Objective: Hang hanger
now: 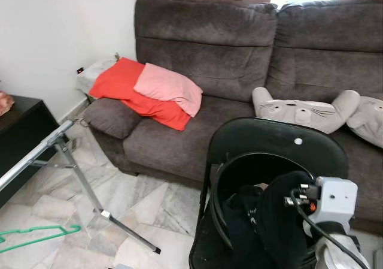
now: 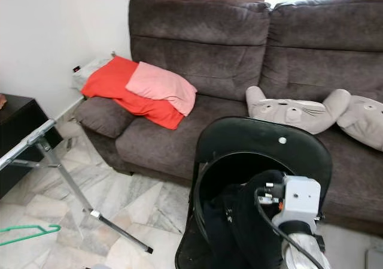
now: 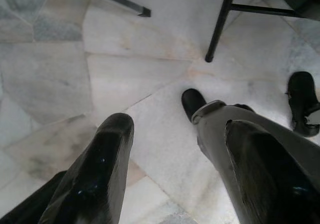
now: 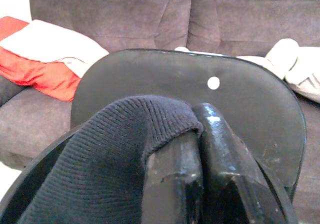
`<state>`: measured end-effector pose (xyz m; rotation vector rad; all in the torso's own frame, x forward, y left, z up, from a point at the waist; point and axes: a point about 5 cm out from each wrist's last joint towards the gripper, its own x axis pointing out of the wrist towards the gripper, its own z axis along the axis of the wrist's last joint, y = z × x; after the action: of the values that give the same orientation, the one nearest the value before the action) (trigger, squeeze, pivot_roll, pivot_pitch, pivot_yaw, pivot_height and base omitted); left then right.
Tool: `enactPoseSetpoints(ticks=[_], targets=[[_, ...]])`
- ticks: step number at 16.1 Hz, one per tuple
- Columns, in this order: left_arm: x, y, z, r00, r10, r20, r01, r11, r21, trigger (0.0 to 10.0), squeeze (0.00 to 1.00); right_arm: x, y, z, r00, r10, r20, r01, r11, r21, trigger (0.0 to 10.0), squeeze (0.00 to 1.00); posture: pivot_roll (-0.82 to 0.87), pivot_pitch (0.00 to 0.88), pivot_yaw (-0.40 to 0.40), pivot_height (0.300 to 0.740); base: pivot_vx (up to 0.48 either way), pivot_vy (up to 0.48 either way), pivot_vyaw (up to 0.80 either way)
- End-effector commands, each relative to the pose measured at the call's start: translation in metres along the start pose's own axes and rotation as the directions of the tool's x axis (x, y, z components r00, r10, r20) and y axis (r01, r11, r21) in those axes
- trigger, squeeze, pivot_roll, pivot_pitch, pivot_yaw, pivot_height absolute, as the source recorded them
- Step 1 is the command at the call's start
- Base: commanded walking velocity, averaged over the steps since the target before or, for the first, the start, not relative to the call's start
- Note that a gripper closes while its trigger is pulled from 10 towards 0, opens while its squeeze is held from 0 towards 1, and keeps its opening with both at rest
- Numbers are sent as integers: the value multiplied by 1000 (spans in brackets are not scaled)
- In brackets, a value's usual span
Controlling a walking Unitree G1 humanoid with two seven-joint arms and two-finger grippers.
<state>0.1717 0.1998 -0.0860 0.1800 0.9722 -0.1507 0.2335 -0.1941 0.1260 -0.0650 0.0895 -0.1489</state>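
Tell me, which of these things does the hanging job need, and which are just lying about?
Part of the job:
green hanger, hanging above the floor
metal drying rack
dark knitted garment, pinched in the right gripper
left gripper, open over the floor

Just lying about:
sofa
red and pink cushions
grey plush toys
black chair

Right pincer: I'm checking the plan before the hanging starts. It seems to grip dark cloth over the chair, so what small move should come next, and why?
Probably lift the right pincer a little, straight up. Its fingers are shut on the dark knitted garment, which hangs down into the black bucket on the chair, so raising it would draw the cloth out of the bucket. The green hanger hangs above the floor to the robot's left, beside the metal rack.
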Motion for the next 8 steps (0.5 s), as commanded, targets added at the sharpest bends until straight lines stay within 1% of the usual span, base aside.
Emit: enactPoseSetpoints(ticks=[1,2,3,4,5,7,8], targets=[[-2,3,-7,1000,16,-18,-16,1000,-18,10000,0,7,1,3,1000,-19,24,19,1000,12,0,0,-96,17,69,740,0,0,0],[-2,3,-9,1000,19,-24,-20,1000,-23,10000,0,18,4,10,998,-39,49,37,998,45,0,0,-93,5,69,740,0,0,0],[-2,3,-10,999,20,-27,-21,999,-24,10000,0,21,5,12,997,-47,57,44,997,58,0,0,-92,0,68,740,0,0,0],[-3,2,-12,999,24,-31,-25,999,-28,10000,0,24,8,13,997,-36,64,32,998,60,9451,0,-87,0,66,740,0,0,0],[-3,2,-14,999,28,-34,-29,999,-30,10000,0,26,10,13,997,-37,67,32,997,77,10000,0,-83,0,65,740,0,0,0],[-4,1,-16,999,34,-37,-36,998,-42,10000,0,26,11,10,997,-36,61,30,995,94,10000,0,-81,0,66,740,0,0,0],[-4,1,-18,998,41,-39,-43,997,-63,10000,0,26,10,10,997,-42,68,34,994,103,10000,0,-77,0,63,740,0,0,0]])
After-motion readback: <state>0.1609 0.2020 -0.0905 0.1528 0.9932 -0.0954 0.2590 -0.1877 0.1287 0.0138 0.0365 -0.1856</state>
